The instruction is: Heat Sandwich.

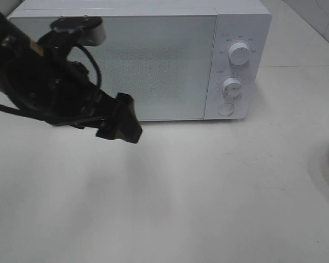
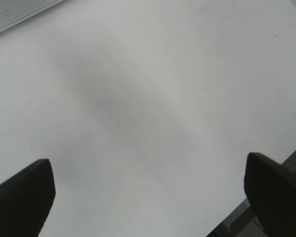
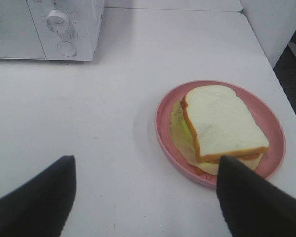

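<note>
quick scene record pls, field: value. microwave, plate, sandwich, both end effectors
microwave: white, door shut, at back of table; two knobs and a round button on its right side
plate: pink, round, on table to the right of the microwave, only its rim visible in the high view
sandwich: on the plate, white bread on top, green and orange filling showing
left end effector: open, empty, above bare table in front of the microwave
right end effector: open, empty, short of the plate

White-bread sandwich (image 3: 221,126) with green filling lies flat on pink plate (image 3: 163,118).
</note>
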`<state>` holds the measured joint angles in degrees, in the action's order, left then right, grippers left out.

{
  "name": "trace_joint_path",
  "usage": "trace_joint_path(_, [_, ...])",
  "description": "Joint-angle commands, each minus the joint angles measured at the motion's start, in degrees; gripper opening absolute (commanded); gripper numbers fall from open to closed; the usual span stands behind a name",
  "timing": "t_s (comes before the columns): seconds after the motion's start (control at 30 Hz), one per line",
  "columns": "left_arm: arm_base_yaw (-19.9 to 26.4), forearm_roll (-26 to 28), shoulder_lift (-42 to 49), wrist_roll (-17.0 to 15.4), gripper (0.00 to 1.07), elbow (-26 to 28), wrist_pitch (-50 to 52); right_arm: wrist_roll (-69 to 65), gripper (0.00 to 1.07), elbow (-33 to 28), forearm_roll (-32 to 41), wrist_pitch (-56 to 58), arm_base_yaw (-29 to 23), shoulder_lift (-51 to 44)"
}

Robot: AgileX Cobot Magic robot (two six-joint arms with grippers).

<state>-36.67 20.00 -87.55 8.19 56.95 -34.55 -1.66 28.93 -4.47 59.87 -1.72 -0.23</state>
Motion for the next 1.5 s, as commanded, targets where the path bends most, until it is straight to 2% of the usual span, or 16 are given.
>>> trace_joint_path(0.03, [3.8,-0.2,4.2,-1.1,0.98,-2.8,-1.1,0.3,0.76,0.0,-0.1,-0.3,0.5,-1.5])
trace_joint_path(0.07, [3.8,-0.2,4.2,-1.1,0.98,-2.8,-1.1,0.3,0.76,0.0,-0.1,-0.3,0.5,-1.5])
trace_joint_path(0.17, [9.2,-0.9,10.0,-1.6,0.98,-6.0,-1.5,0.3,0.76,0.0,-0.1,-0.3,0.5,-1.5])
trace_joint_path(0.2, [11.9,-2.2,12.7,-2.8,0.98,-7.3,-1.6,0.3,0.76,0.0,-0.1,-0.3,0.5,-1.5])
trace_joint_path(0.37, [16.4,-5.0,17.3,-5.0,0.98,-9.1,-2.6,0.3,0.76,0.0,-0.1,-0.3,0.5,-1.5])
trace_joint_path(0.4, [19.3,-6.6,19.8,-5.8,0.98,-10.0,-3.8,0.3,0.76,0.0,-0.1,-0.3,0.5,-1.5])
trace_joint_path(0.5, [24.1,-8.9,24.8,-6.2,0.98,-10.8,-6.8,0.3,0.76,0.0,-0.1,-0.3,0.5,-1.5])
trace_joint_path(0.6, [26.2,-10.1,27.3,-6.5,0.98,-11.3,-8.3,0.3,0.76,0.0,-0.1,-0.3,0.5,-1.5])
trace_joint_path(0.67, [29.2,-12.5,30.7,-8.2,0.98,-12.5,-10.3,0.3,0.76,0.0,-0.1,-0.3,0.5,-1.5])
trace_joint_path(0.7, [29.2,-12.5,30.7,-8.2,0.98,-12.5,-10.3,0.3,0.76,0.0,-0.1,-0.3,0.5,-1.5])
trace_joint_path(0.8, [32.8,-14.7,36.2,-9.0,0.98,-15.4,-12.9,0.3,0.76,0.0,-0.1,-0.3,0.5,-1.5])
trace_joint_path(0.93, [34.6,-15.1,42.1,-8.9,0.98,-18.4,-15.7,0.3,0.76,0.0,-0.1,-0.3,0.5,-1.5])
trace_joint_path(1.23, [34.6,-15.9,57.8,-8.5,0.98,-24.2,-21.7,0.3,0.76,0.0,-0.1,-0.3,0.5,-1.5])
trace_joint_path(1.5, [34.6,-17.6,64.2,-8.5,0.98,-28.6,-24.9,0.3,0.76,0.0,-0.1,-0.3,0.5,-1.5])
